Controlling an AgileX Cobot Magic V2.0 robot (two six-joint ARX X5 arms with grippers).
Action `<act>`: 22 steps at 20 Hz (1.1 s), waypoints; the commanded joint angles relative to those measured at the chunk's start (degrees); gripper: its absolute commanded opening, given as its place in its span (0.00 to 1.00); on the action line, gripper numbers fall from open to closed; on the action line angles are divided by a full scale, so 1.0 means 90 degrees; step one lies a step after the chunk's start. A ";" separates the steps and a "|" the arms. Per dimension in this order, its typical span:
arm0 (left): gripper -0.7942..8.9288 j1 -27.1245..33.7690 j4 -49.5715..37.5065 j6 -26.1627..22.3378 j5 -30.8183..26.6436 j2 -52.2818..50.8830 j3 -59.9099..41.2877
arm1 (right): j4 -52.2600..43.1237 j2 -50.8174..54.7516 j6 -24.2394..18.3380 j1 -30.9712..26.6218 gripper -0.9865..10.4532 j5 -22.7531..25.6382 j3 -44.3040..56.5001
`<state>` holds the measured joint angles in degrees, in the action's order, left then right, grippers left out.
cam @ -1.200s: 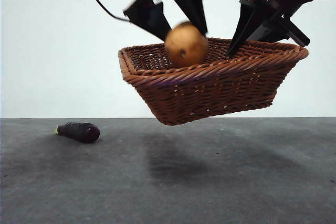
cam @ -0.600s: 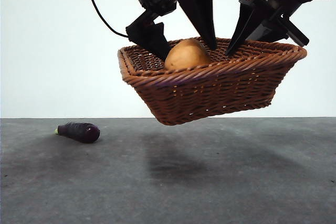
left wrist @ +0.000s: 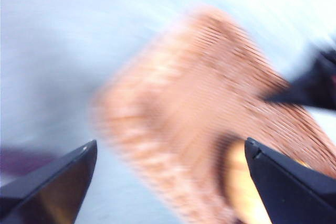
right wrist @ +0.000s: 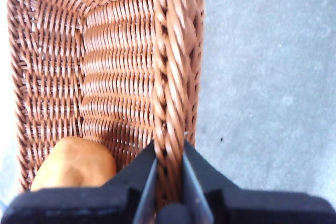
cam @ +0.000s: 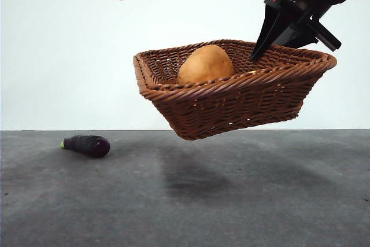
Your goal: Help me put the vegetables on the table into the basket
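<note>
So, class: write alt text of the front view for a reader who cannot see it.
A wicker basket hangs tilted above the table, the right gripper clamped on its rim, with a potato inside. A purple eggplant lies on the table at left.

Right gripper pinches the basket rim — potato inside.

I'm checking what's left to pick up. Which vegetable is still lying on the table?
The dark purple eggplant, lying on its side on the table. The potato already sits inside the basket, which the right gripper holds in the air by its rim.
</note>
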<state>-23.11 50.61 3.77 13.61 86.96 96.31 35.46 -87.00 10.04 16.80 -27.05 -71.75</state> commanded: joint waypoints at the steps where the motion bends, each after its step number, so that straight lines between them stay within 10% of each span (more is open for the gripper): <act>1: 0.57 0.0593 0.0257 0.0250 -0.0126 0.0066 -0.0024 | -0.0097 0.0010 0.0022 -0.0158 0.08 -0.0138 -0.0138; 22: 0.57 0.1341 -0.0663 0.2067 -0.0855 0.3844 -0.0024 | 0.1311 0.0034 -0.1166 -0.0874 0.08 -0.0236 -0.1445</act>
<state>-11.14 44.56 21.69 6.22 120.66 96.31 47.90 -86.94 -0.12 8.93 -28.34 -84.31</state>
